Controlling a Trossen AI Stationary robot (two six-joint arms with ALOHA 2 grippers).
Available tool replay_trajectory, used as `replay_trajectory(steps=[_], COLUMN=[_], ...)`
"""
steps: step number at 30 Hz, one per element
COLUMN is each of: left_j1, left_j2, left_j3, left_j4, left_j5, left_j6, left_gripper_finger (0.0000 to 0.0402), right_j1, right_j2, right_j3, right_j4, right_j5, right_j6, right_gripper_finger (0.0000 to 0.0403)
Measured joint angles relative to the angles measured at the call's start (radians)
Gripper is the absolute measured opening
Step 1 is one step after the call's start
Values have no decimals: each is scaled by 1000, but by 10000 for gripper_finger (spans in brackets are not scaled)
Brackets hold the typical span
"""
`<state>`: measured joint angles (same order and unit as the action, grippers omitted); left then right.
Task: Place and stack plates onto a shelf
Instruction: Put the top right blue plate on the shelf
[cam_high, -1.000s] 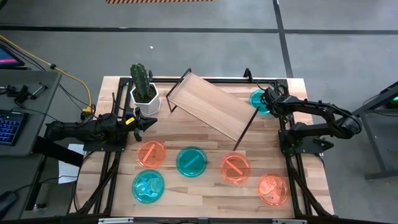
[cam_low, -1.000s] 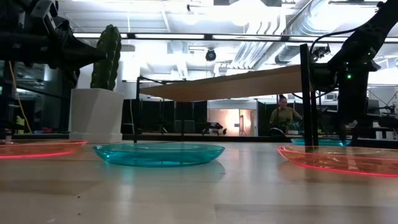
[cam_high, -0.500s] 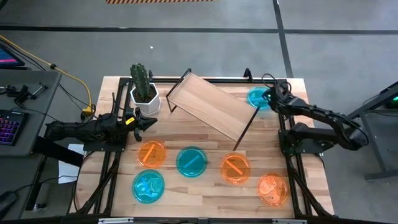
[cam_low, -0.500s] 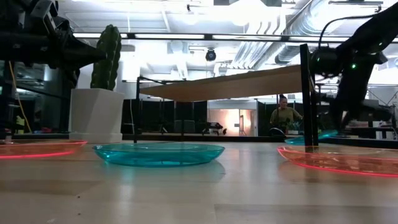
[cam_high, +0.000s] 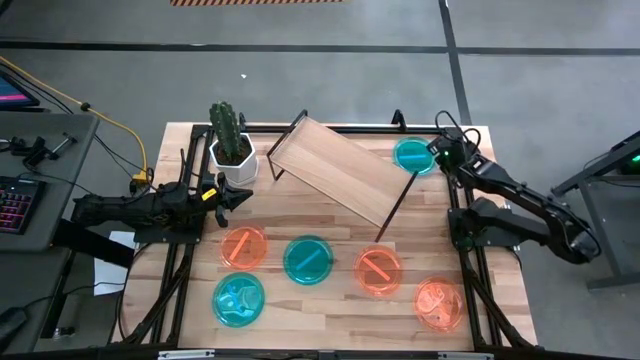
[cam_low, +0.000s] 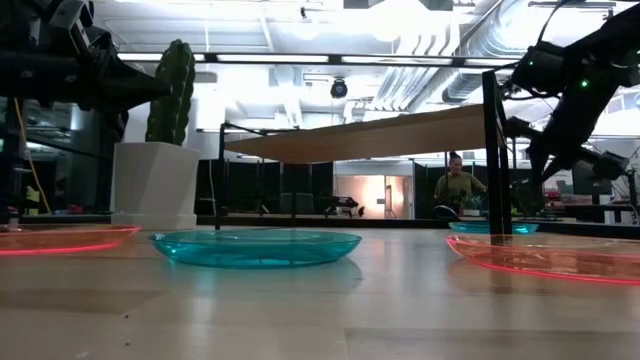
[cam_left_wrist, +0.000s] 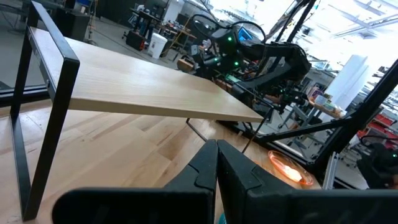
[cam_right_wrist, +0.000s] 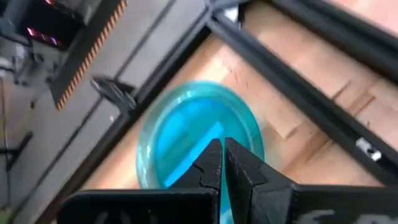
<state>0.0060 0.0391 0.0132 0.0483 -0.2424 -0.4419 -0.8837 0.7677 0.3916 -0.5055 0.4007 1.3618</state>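
High view: right gripper (cam_high: 441, 153) at the table's 1 o'clock corner beside a teal plate (cam_high: 412, 156); shelf (cam_high: 342, 171) empty; five plates toward 6 o'clock. Left gripper (cam_high: 238, 194) idles at 9 o'clock.
Right wrist view: fingers (cam_right_wrist: 211, 163) pressed together, holding nothing.
Left wrist view: fingers (cam_left_wrist: 208, 169) together.

A cactus (cam_high: 227, 124) stands upright in a white pot (cam_high: 236, 160) near the far left corner of the table (cam_high: 330, 312); in the low view the cactus (cam_low: 170, 93) rises from the pot (cam_low: 153, 185) at the left. Off the table's left edge, a grey desk (cam_high: 40, 160) carries a keyboard (cam_high: 14, 202), with a yellow cable (cam_high: 95, 108) running past it. In the room beyond, a person (cam_low: 459, 186) shows in the distance under bright ceiling lights (cam_low: 400, 18).
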Motion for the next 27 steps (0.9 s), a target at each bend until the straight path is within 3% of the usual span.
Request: replay_trajectory(steps=[8,19,27], left_j1=[0,0,0], left_j2=[0,0,0], left_j3=[0,0,0], left_j4=[0,0,0], left_j5=[0,0,0], left_j6=[0,0,0], left_gripper_finger=[1,1,1], right_j1=[0,0,0], right_j2=[100,235,410], right_j3=[-7,-30,-30], right_j4=[35,57,230], right_j5=[-53,-10,10], right_j6=[-43,-60,-59], right_gripper_finger=[11,143,173])
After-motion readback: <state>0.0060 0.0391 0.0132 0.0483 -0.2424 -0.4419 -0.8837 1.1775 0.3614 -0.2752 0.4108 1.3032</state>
